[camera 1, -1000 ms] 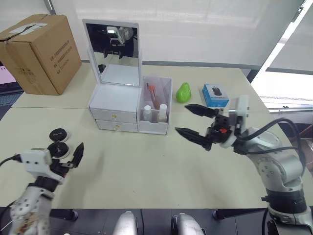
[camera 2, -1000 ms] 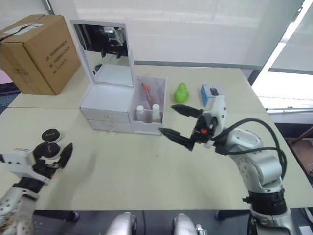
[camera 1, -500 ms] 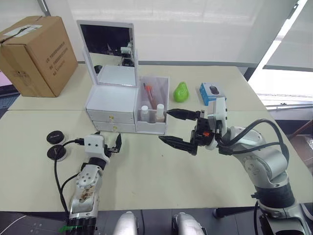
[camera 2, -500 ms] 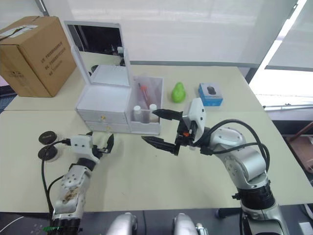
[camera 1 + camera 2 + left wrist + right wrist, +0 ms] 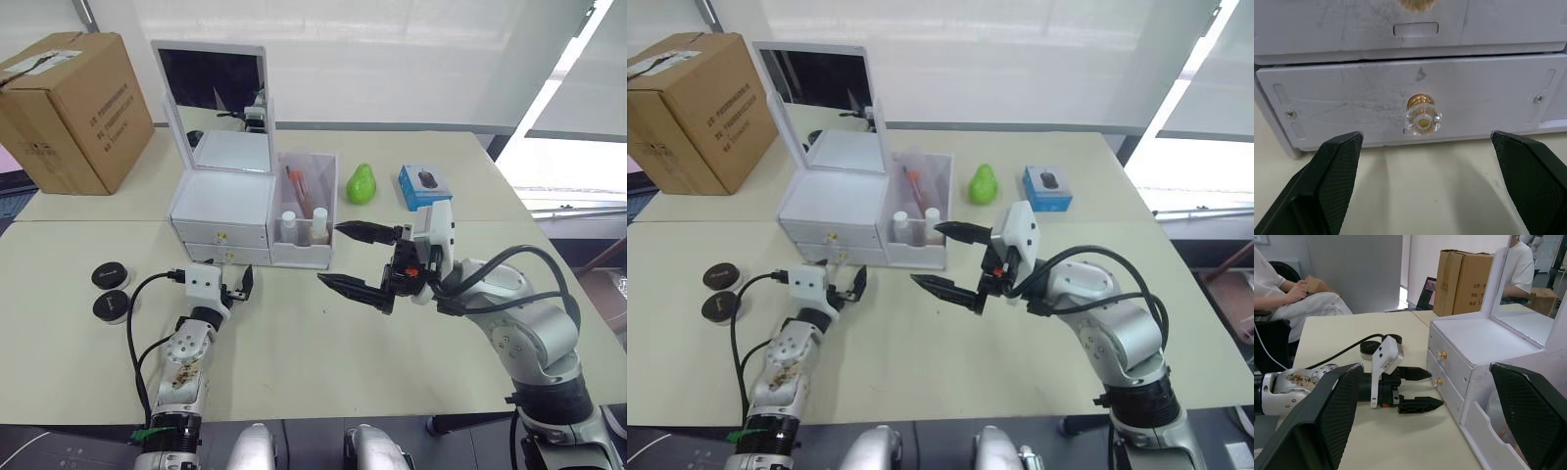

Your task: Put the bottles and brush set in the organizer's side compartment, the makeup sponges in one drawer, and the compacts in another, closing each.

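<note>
A white plastic makeup organizer [image 5: 223, 217] with an upright mirror stands at the middle of a pale beige table [image 5: 294, 362]. Its two drawers are both pushed in, each with a small gold and clear knob [image 5: 1422, 116]. On its right side is a clear open compartment [image 5: 312, 211] holding two small white-capped bottles [image 5: 290, 223] and a red-handled brush set [image 5: 302, 191].

The left gripper [image 5: 238, 284] sits low on the table just in front of the lower drawer, its two black fingers spread wide on either side of the knob without touching it.

The right gripper [image 5: 351, 258] hovers above the table just right of the side compartment, its black fingers spread wide and holding nothing.

Two round black compacts [image 5: 110, 290] lie together on the table near the left edge, well apart from the organizer.

A brown cardboard box [image 5: 71, 108] stands at the far left. A green pear-shaped makeup sponge [image 5: 361, 184] and a small blue box [image 5: 424, 186] rest on the far side, right of the organizer. The right wrist view shows a seated person in white [image 5: 1290, 296] beyond the table.
</note>
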Robot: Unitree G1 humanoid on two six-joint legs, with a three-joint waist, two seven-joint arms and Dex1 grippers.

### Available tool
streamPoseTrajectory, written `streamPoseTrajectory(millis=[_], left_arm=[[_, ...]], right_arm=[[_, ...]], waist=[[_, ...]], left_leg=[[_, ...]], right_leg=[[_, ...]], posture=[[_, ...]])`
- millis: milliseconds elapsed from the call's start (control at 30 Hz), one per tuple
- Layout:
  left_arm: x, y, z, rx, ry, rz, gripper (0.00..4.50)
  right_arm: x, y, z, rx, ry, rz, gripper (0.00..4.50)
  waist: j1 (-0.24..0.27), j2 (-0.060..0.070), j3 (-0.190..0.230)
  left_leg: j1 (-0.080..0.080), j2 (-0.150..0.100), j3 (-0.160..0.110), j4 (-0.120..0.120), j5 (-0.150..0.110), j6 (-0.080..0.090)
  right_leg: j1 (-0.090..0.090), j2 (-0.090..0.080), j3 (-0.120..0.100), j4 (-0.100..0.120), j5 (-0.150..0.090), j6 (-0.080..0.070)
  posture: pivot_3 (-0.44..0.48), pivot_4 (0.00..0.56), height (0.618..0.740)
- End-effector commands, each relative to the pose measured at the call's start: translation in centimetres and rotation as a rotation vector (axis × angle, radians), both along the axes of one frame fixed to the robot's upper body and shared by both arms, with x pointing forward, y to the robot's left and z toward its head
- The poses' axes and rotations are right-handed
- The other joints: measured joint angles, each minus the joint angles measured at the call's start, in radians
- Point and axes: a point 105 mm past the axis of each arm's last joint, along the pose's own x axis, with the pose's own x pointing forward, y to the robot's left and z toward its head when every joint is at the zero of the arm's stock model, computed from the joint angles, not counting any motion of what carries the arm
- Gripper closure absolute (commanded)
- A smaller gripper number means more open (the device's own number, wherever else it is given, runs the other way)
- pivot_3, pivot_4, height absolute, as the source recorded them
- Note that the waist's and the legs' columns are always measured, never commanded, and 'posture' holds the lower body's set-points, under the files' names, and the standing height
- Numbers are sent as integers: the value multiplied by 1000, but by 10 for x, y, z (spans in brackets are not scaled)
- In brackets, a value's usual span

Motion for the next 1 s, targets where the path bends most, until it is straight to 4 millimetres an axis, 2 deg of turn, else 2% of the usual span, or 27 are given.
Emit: streamPoseTrajectory(millis=[33, 300, 367, 600, 1000], left_arm=[[3, -5, 13, -7, -60, -11, 923], [2, -5, 15, -16, -77, -5, 3513], [2, -5, 15, -16, -79, -3, 3941], [-1, -5, 15, -14, -75, -5, 3938], [-80, 16, 11, 13, -12, -38, 3938]], right_arm=[[-4, -3, 8, 2, -40, -10, 0], [-4, -4, 7, -3, -34, -19, 0], [-5, -4, 6, -6, -31, -19, 0], [-5, -4, 5, -12, -26, -19, 0], [-4, -7, 1, -32, -16, -35, 0]], waist=[[0, 0, 0], [1, 0, 0], [2, 0, 0], [1, 0, 0], [-1, 1, 1]], left_leg=[[0, 0, 0, 0, 0, 0], [0, 0, 0, 0, 0, 0], [0, 0, 0, 0, 0, 0], [0, 0, 0, 0, 0, 0], [0, 1, 1, -2, 0, 0]], right_leg=[[0, 0, 0, 0, 0, 0], [0, 0, 0, 0, 0, 0], [0, 0, 0, 0, 0, 0], [0, 0, 0, 0, 0, 0], [-2, -1, 1, -2, -4, -5]], posture=[[0, 150, 722], [0, 150, 722], [0, 150, 722], [0, 150, 722], [0, 150, 722]])
